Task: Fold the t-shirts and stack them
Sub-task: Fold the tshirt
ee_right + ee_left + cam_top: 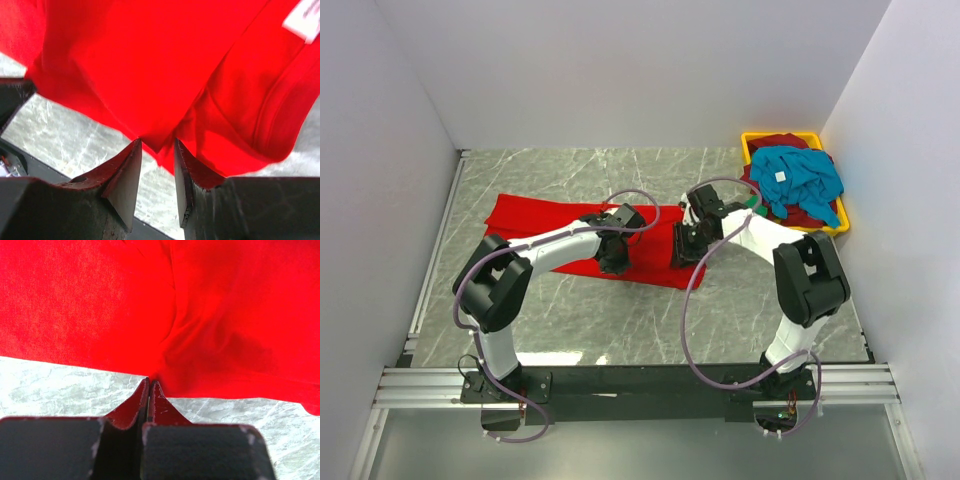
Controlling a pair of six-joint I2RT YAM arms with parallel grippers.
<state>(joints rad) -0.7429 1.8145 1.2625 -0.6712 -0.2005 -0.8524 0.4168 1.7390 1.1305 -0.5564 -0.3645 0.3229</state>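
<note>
The bright red t-shirt (550, 225) lies spread across the middle of the marble table. My left gripper (615, 265) is at its near edge, and the left wrist view shows it (150, 381) shut on the hem, with the red cloth (100, 305) creasing toward the tips. My right gripper (680, 260) is at the shirt's right near corner. In the right wrist view it (157, 142) is open, with a lifted fold of the red shirt (150, 60) hanging between its tips. A white tag (302, 22) shows on that cloth. The teal-blue t-shirt (800, 180) lies on a dark maroon one (782, 142).
The yellow bin (750, 137) holding those shirts stands at the back right corner against the white wall. A sliver of green cloth (753, 202) shows at its left side. White walls close off the table's left, back and right.
</note>
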